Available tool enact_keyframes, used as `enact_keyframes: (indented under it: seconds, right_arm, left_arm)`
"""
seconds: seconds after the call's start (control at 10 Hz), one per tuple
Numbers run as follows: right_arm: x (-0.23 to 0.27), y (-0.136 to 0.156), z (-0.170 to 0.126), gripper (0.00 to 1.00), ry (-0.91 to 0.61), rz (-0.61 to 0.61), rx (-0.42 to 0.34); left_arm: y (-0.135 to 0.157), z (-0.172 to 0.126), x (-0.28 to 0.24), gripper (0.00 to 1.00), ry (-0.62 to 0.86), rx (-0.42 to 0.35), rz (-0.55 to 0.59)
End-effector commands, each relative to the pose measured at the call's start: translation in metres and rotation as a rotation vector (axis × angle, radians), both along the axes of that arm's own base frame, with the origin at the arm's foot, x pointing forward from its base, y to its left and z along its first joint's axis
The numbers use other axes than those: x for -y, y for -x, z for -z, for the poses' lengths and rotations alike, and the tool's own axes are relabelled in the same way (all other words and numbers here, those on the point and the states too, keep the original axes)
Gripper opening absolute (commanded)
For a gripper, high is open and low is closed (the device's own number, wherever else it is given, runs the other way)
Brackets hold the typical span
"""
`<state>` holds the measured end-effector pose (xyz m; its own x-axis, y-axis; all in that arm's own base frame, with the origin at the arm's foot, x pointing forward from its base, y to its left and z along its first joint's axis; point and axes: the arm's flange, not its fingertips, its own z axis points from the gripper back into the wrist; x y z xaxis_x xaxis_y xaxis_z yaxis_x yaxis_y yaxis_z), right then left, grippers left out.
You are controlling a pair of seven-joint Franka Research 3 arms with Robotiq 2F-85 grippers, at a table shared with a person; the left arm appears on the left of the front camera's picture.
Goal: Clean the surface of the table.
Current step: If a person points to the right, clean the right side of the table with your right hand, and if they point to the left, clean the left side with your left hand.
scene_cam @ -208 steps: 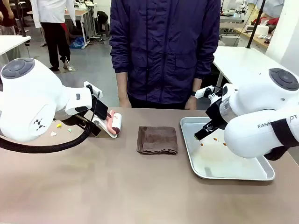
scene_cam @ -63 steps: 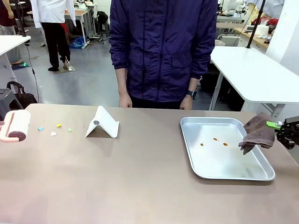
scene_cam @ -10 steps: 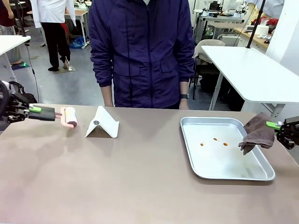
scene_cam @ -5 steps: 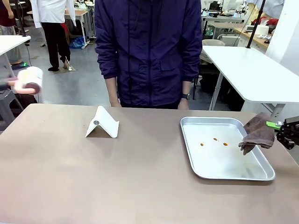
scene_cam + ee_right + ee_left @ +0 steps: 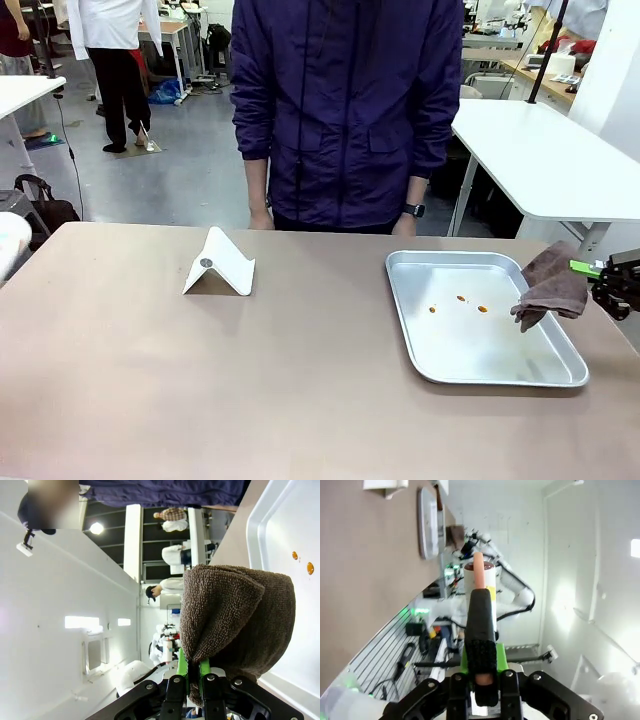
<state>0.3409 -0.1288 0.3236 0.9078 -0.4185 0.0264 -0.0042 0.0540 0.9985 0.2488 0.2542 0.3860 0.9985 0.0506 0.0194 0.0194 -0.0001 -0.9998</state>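
**Table** (image 5: 300, 380): brown-beige top, spanning the scene from near to far edge.

**Left gripper** (image 5: 481, 611): clamped on the handle of a lint roller (image 5: 479, 570), held in the air off the table. You risk the roller twisting in the grip if it is pressed down hard, since only the thin handle is pinched.

**Right gripper** (image 5: 610, 276): closed on a bunched brown cloth (image 5: 550, 285) that hangs over the right rim of the metal tray (image 5: 400, 300). A low sweep left may snag that rim, shove the tray and spill its orange sauce-like drops onto the table.

**White stand** (image 5: 220, 262): far left of centre. Watch it, because either tool could knock it towards the person (image 5: 345, 110) at the far edge.
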Motion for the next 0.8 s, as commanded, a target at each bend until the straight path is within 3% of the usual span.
enact_keyframes:
  seconds: [0.0,0.1,0.2,0.7]
  right_arm:
    - [0.0005,-0.0001,-0.0048,0.0,-0.006,0.004,-0.018]
    - [0.0005,-0.0001,-0.0048,0.0,-0.006,0.004,-0.018]
    - [0.0005,-0.0001,-0.0048,0.0,-0.006,0.004,-0.018]
    - [0.0005,-0.0001,-0.0048,0.0,-0.006,0.004,-0.018]
  left_arm:
    - [0.0145,0.0115,-0.0145,0.03,-0.077,0.134,-0.001]
    - [0.0132,0.0123,-0.0148,0.03,-0.067,0.177,-0.063]
    - [0.0097,0.0063,-0.0053,0.03,-0.041,0.045,0.016]
    - [0.0097,0.0063,-0.0053,0.03,-0.041,0.045,0.016]
